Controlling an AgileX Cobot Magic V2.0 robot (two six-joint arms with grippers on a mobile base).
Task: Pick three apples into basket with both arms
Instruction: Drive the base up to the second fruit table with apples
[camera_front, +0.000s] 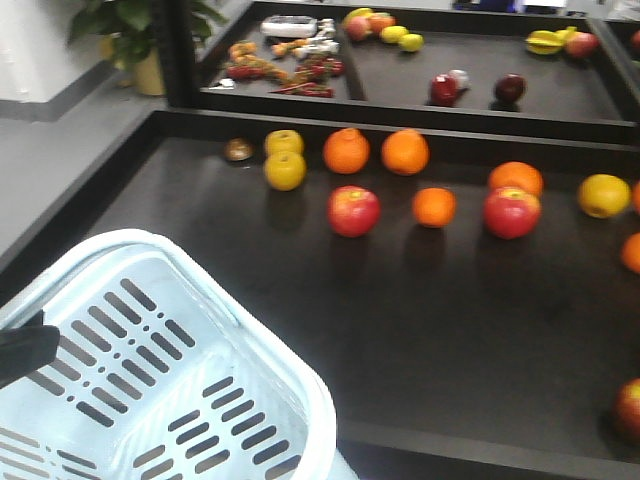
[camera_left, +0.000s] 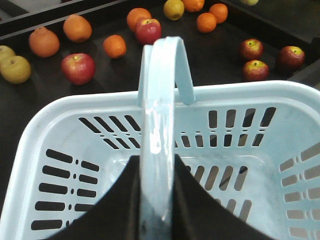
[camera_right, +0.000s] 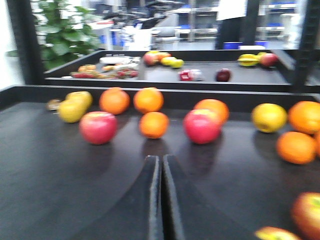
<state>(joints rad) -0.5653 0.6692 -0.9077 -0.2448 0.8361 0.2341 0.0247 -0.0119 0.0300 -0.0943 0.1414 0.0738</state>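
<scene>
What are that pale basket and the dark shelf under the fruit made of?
The basket looks like glossy moulded plastic: glare streaks its handle, and its slots are clean-cut. The shelf looks like black laminate or painted board, dimly mirroring the fruit; which, I cannot tell.

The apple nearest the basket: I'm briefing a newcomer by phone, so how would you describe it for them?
Start at the pale blue basket in the front view's lower left, then look up and right across the dark tray. The apple sits between a yellow fruit on its left and a small orange on its right. It is the red one there, with a yellowish top.
</scene>
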